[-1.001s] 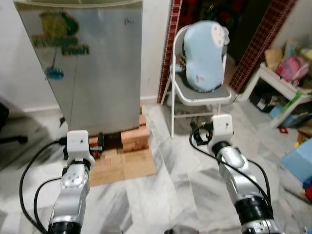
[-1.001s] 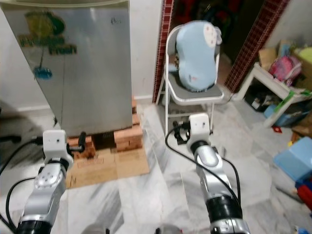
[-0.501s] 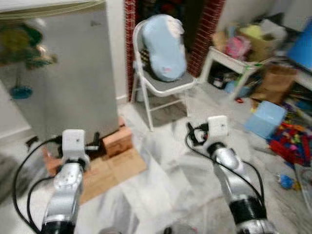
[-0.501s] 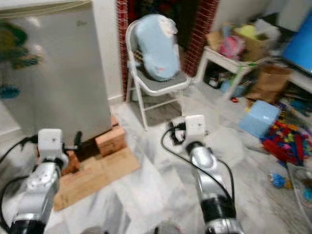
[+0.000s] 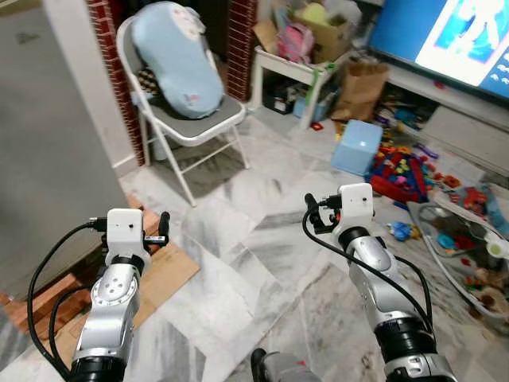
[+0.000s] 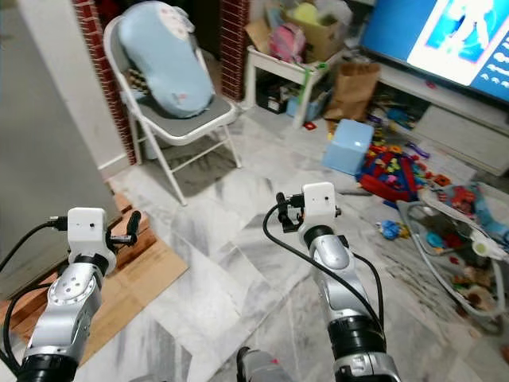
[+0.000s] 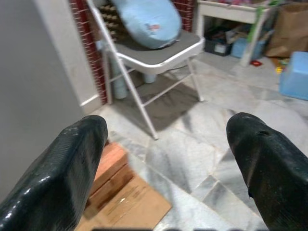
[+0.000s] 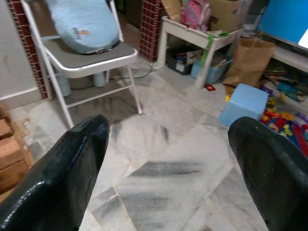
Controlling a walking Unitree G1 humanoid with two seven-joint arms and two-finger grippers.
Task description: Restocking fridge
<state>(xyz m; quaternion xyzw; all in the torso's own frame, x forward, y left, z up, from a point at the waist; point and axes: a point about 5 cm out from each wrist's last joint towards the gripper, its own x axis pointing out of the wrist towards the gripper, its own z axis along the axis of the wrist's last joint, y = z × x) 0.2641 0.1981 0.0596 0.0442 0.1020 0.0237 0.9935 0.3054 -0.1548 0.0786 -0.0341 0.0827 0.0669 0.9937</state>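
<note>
Two grippers hang over cardboard and bare marble floor point(image 5: 262, 263), holding nothing: the left gripper point(image 7: 166, 159) and the right gripper point(image 8: 168, 163) each have their black fingers spread wide. Open floor runs between the arms and on toward 12 o'clock. At 9 o'clock the grey fridge point(image 5: 44, 135) stands shut, raised on bricks point(image 7: 113, 163) with flattened cardboard point(image 5: 163, 274) beside them. At 11 o'clock a white folding chair point(image 5: 195, 131) carries a pale blue cushion point(image 5: 175, 56). A white side table point(image 5: 298, 68) and a paper bag point(image 5: 362, 83) sit near 1 o'clock. A blue box point(image 5: 356, 147) and scattered toys point(image 5: 413, 171) crowd 2 o'clock.
</note>
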